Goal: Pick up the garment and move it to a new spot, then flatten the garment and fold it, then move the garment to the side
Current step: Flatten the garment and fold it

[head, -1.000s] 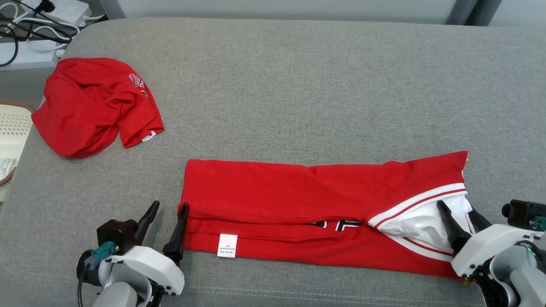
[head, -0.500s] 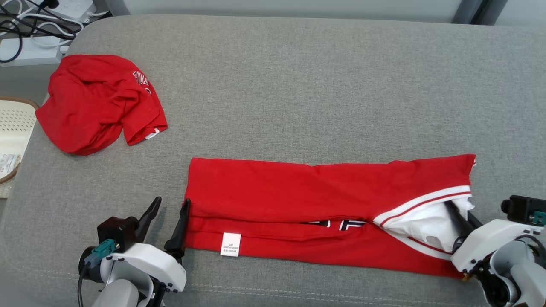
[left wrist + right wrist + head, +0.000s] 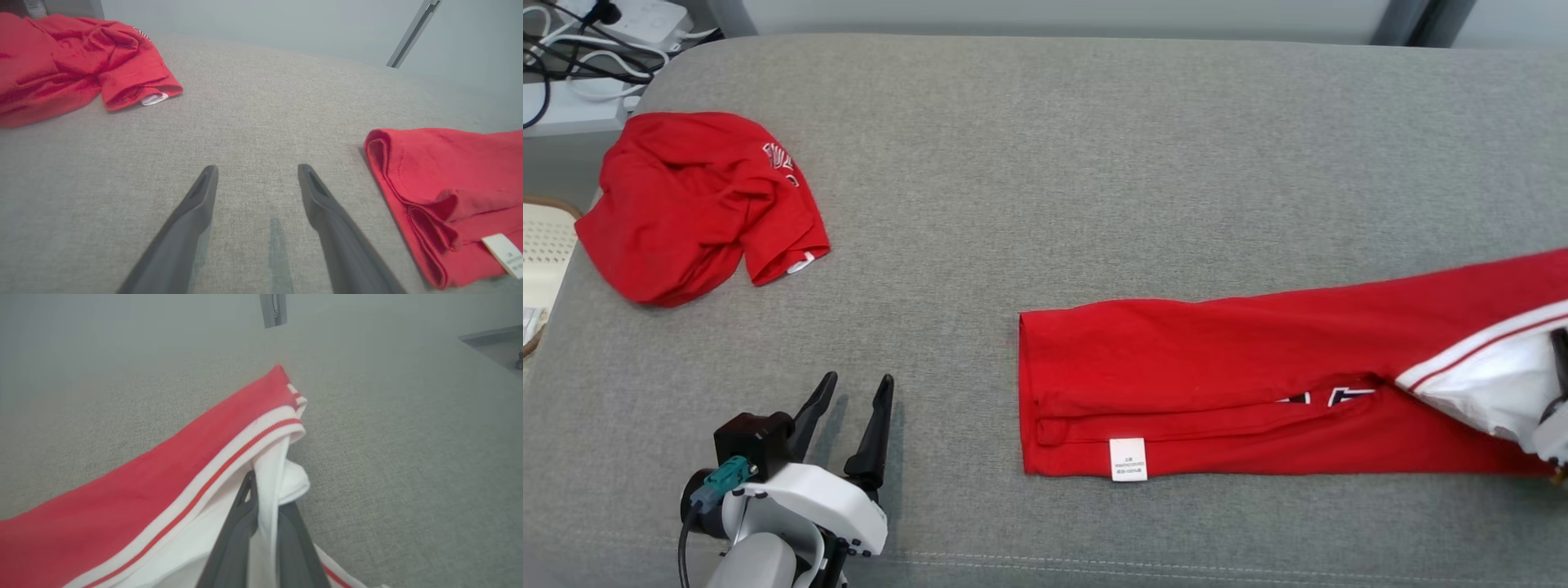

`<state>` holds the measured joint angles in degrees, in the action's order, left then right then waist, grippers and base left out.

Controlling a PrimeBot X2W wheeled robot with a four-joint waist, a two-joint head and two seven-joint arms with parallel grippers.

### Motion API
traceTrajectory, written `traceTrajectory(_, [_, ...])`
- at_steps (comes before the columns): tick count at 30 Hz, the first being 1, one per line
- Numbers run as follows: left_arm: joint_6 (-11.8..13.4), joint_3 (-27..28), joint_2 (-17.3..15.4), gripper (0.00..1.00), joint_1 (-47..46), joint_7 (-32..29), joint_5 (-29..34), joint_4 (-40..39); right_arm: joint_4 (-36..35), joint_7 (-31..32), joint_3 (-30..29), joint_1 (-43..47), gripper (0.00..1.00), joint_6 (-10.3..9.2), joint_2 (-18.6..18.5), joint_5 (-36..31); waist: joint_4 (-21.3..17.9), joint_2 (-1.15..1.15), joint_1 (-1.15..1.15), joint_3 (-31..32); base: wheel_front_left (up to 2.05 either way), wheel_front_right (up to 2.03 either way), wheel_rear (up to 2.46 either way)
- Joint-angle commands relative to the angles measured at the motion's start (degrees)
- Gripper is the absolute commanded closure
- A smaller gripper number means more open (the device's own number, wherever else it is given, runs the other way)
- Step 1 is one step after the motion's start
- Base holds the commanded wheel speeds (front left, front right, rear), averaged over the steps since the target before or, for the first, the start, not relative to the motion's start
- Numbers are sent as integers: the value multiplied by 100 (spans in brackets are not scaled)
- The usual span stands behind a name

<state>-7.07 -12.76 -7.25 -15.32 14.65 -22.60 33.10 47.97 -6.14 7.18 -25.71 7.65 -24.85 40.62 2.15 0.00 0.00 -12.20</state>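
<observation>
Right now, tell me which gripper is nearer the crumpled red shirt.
Left. The left gripper hovers open on the near side of the crumpled shirt, apart from it; the right gripper is shut on the white end of the folded garment, much farther off.

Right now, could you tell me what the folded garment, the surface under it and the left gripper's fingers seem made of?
The folded garment: probably soft, matte cotton-like knit; it folds limply into rounded edges. The surface: grey woven upholstery fabric, its coarse weave visible. The fingers of the left gripper: dark, smooth, matte, likely plastic, possibly rubber-coated.
</observation>
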Motion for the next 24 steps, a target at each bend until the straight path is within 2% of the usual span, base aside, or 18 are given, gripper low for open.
traceTrajectory(1, [-40,179,-100,0,-8,35,85,-140,-228,-33,101,-81,100,-16,-182,-91,-51,0,0,7,0,0,0])
traceTrajectory(5, [-40,146,-79,0,30,35,46,-144,-1152,331,555,-111,100,-16,-124,-169,-209,0,0,25,0,0,0])
traceTrajectory(8, [-41,103,-60,0,27,35,30,-174,-2051,824,1019,-58,100,-16,-131,-113,-307,0,0,41,0,0,0])
traceTrajectory(15, [-41,-39,33,0,-45,35,-23,-172,-4254,2328,2167,159,100,-16,-264,354,-254,0,0,62,0,0,0])
traceTrajectory(19, [-41,-135,52,0,-83,35,-87,-161,-4685,2684,2629,133,100,-16,-56,431,-92,0,0,42,0,0,0])
traceTrajectory(24, [-41,-194,75,0,-149,35,-137,-169,-4544,2799,2987,38,100,-16,157,339,123,0,0,10,0,0,0])
